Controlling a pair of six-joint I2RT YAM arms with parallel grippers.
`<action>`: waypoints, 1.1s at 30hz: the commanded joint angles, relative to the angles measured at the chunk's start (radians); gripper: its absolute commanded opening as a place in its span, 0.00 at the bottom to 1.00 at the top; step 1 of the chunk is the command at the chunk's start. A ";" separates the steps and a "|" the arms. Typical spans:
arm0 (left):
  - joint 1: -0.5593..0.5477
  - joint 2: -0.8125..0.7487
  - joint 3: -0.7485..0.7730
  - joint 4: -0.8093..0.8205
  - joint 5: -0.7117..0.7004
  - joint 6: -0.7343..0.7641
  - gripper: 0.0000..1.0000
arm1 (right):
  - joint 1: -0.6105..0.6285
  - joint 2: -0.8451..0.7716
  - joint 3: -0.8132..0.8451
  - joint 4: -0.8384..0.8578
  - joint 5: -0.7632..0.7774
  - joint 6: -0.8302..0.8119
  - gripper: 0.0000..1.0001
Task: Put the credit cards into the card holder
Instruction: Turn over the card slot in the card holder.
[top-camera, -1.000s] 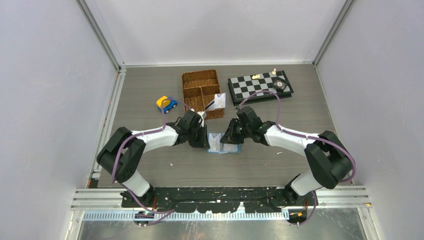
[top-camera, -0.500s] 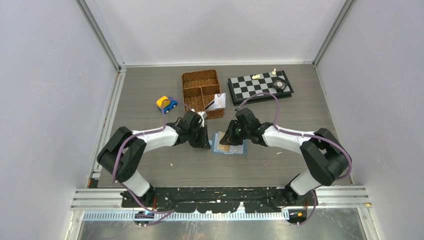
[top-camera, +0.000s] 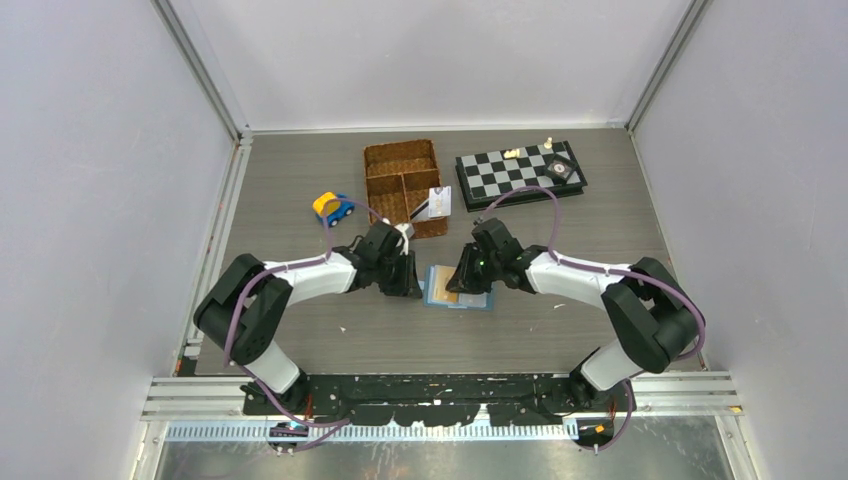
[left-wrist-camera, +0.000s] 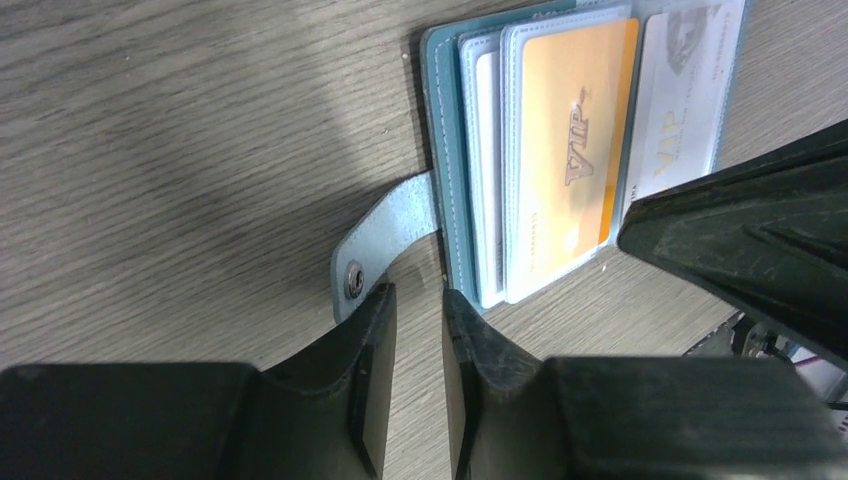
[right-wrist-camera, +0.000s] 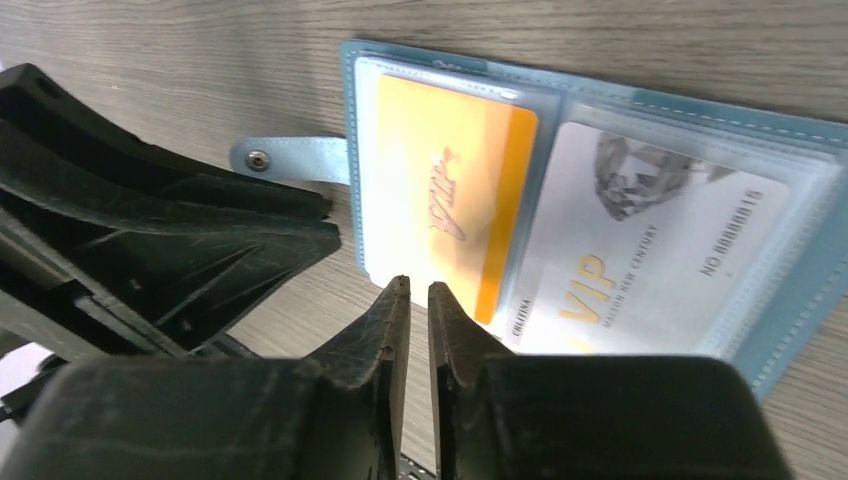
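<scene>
- The card holder lies open and flat on the table, in the middle between the two arms, with its pale inner pockets facing up.
- Two cards already sit in these pockets: an orange-gold VIP card on the left side and a white VIP card beside it on the right. Both look fully covered by the clear sleeves.
- In the left wrist view, more pale sleeves are stacked under the orange one. I cannot tell if they hold cards.
- The snap tab sticks out from the left edge of the holder and lies unfastened on the table.
- The left gripper hangs just near of this tab. Its jaws stand narrow with bare table between them, and it holds nothing.
- The right gripper hangs low at the near edge of the orange card's pocket. Its jaws are almost together, with only a thin slit, and I see nothing in it. Whether the tips touch the sleeve I cannot tell.
- One more white printed card is at the near right corner of the wicker basket, well apart from the holder. Whether it leans on the rim or stands inside is not clear.
- My judgement: the task is partly done. Two cards are in, at least the card at the basket is left, and no gripper carries a card now.
</scene>
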 joint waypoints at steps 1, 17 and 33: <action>0.001 -0.066 -0.009 -0.049 -0.015 -0.001 0.28 | 0.002 -0.060 0.042 -0.077 0.087 -0.067 0.21; 0.001 -0.002 0.063 0.048 0.117 -0.059 0.53 | -0.032 -0.144 0.040 -0.280 0.308 -0.100 0.57; 0.002 0.055 0.042 0.043 0.076 -0.056 0.55 | -0.155 -0.123 -0.064 -0.139 0.060 -0.093 0.47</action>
